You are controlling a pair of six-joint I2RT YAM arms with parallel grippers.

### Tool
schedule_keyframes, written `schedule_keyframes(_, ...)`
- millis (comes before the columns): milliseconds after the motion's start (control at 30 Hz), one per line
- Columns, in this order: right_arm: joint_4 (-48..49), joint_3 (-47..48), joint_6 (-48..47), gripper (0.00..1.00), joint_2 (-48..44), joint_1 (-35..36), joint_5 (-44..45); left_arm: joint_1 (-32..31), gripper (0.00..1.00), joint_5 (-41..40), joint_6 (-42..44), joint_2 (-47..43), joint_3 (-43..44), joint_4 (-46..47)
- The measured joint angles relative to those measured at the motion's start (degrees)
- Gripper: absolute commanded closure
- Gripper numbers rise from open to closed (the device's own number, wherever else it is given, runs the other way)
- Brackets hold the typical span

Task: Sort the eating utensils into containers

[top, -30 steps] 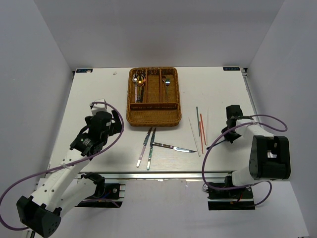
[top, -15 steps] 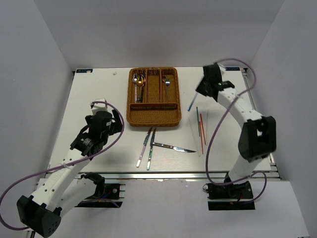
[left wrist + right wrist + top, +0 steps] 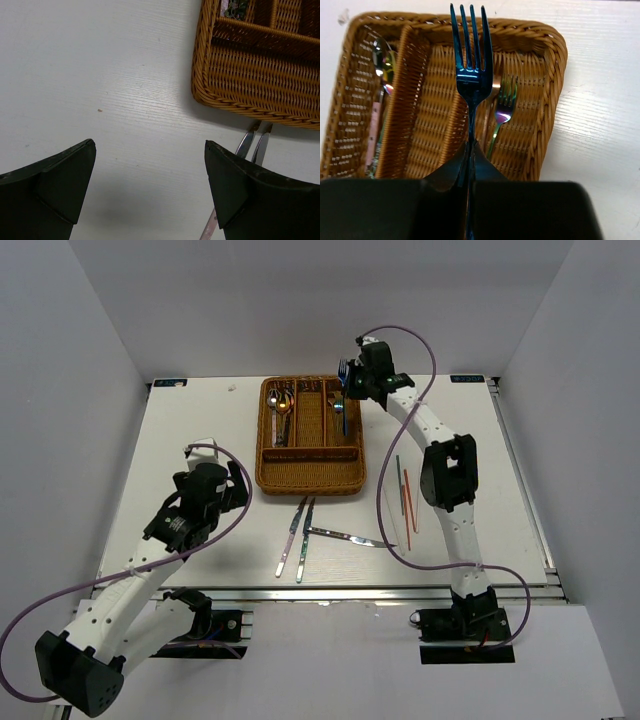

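My right gripper (image 3: 471, 146) is shut on the handle of a dark blue fork (image 3: 471, 75), its tines pointing away over the far end of the brown wicker tray (image 3: 555, 47). From above, that gripper (image 3: 358, 380) hangs over the tray's (image 3: 310, 480) right long slot. In that slot lies an iridescent fork (image 3: 502, 112), and spoons (image 3: 282, 402) lie in the left slot. Three silver knives (image 3: 300, 535) rest on the table in front of the tray, with thin chopsticks (image 3: 405, 495) to their right. My left gripper (image 3: 236, 483) is open above bare table, left of the tray.
In the left wrist view the open fingers (image 3: 65, 175) frame white table, with the tray's near left corner (image 3: 250, 75) and two knife tips (image 3: 252, 142) at the upper right. Grey walls surround the table on three sides.
My right arm has swung from the table's right side up and across to the tray's far right end, carrying the blue fork. The left arm has stayed put.
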Motion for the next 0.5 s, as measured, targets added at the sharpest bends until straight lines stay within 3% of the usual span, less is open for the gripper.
schedule_keyframes(67,-0.02,0.0,-0.81,0.94,1.16,0.0,-0.46,0.0,0.02,-0.07,-0.02,0.07,0.0,0.0)
schedule_keyframes(133,-0.02,0.0,-1.22,0.76,1.55,-0.02,-0.5,0.0,0.02,-0.2,-0.02,0.35,0.0,0.02)
schedule_keyframes(167,0.0,-0.02,-1.33,0.55,1.55,-0.02,-0.59,0.0,0.02,-0.2,-0.02,0.63,0.0,0.02)
schedule_keyframes(233,0.48,-0.02,-1.16,0.21,1.42,0.02,-0.79,0.0,0.02,-0.2,-0.02,1.27,0.0,0.0)
schedule_keyframes(267,0.85,0.0,-1.36,0.11,1.4,0.02,-0.87,0.0,0.02,-0.2,-0.02,1.66,0.0,0.0)
schedule_keyframes(400,-0.55,0.37,-2.23,0.11,0.83,0.0,-0.61,0.0,0.02,-0.2,0.0,2.64,0.0,-0.02)
schedule_keyframes(500,-3.76,-4.31,-2.08,0.12,-4.68,-0.72,0.46,0.0,0.02,-0.2,0.0,2.73,0.0,-0.02)
